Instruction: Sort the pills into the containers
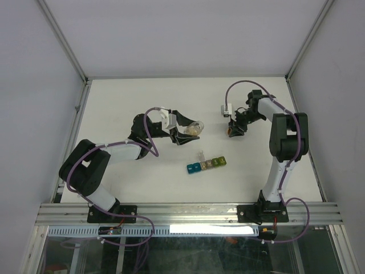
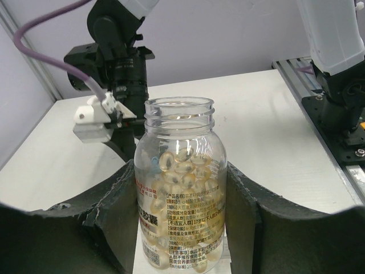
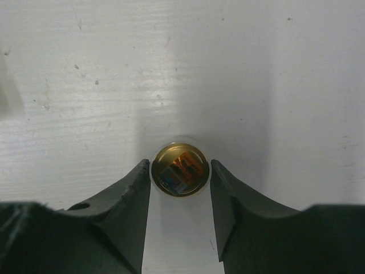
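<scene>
My left gripper [image 1: 183,131] is shut on a clear uncapped bottle [image 1: 195,128], tipped on its side in the top view. The left wrist view shows the bottle [image 2: 179,188] between both fingers, about half full of pale amber pills [image 2: 182,171]. The containers [image 1: 206,164], a strip of six coloured cells, lie on the table just below and right of the bottle. One clear lid [image 1: 201,154] stands open. My right gripper [image 1: 234,131] is down at the table at the right. Its jaws touch both sides of a small round white-rimmed cap with a gold inside [image 3: 181,169].
The white table [image 1: 142,97] is walled by grey panels on three sides. A metal rail [image 1: 188,212] runs along the near edge by the arm bases. The right arm's wrist and camera [image 2: 111,63] show behind the bottle in the left wrist view.
</scene>
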Controlling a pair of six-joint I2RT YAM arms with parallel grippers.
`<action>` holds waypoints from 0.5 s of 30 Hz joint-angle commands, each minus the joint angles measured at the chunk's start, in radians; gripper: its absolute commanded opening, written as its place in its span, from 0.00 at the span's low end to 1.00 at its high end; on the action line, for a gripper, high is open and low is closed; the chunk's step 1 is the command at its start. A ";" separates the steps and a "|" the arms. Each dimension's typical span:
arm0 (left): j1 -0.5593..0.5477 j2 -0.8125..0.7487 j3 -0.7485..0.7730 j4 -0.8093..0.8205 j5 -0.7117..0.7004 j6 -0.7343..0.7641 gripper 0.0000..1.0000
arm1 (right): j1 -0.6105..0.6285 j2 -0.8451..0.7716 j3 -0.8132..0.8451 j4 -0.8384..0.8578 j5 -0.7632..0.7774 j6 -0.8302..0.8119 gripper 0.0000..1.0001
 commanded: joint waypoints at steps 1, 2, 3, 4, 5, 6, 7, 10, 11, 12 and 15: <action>0.014 -0.001 -0.005 0.062 0.052 0.018 0.00 | 0.008 -0.156 0.025 -0.034 -0.130 0.100 0.19; 0.014 0.003 -0.004 0.061 0.060 0.024 0.00 | 0.010 -0.182 0.028 -0.036 -0.152 0.138 0.18; 0.013 0.010 -0.002 0.061 0.071 0.031 0.00 | 0.012 -0.212 0.030 -0.029 -0.176 0.191 0.15; 0.013 0.016 -0.001 0.061 0.081 0.033 0.00 | 0.015 -0.245 0.031 -0.014 -0.194 0.257 0.12; 0.014 0.023 0.002 0.061 0.090 0.036 0.00 | 0.020 -0.276 0.031 0.014 -0.210 0.343 0.10; 0.013 0.027 0.002 0.058 0.097 0.041 0.00 | 0.027 -0.315 0.026 0.041 -0.226 0.424 0.09; 0.013 0.030 0.003 0.052 0.099 0.048 0.00 | 0.032 -0.351 0.020 0.061 -0.245 0.487 0.08; 0.014 0.036 0.011 0.008 0.099 0.076 0.00 | 0.060 -0.492 -0.008 0.100 -0.330 0.591 0.06; 0.013 0.037 0.017 -0.013 0.099 0.086 0.00 | 0.070 -0.533 -0.018 0.117 -0.357 0.625 0.06; 0.013 0.037 0.021 -0.031 0.101 0.093 0.00 | 0.078 -0.574 -0.031 0.133 -0.399 0.660 0.06; 0.014 0.036 0.029 -0.077 0.115 0.111 0.00 | 0.081 -0.652 -0.083 0.221 -0.530 0.772 0.06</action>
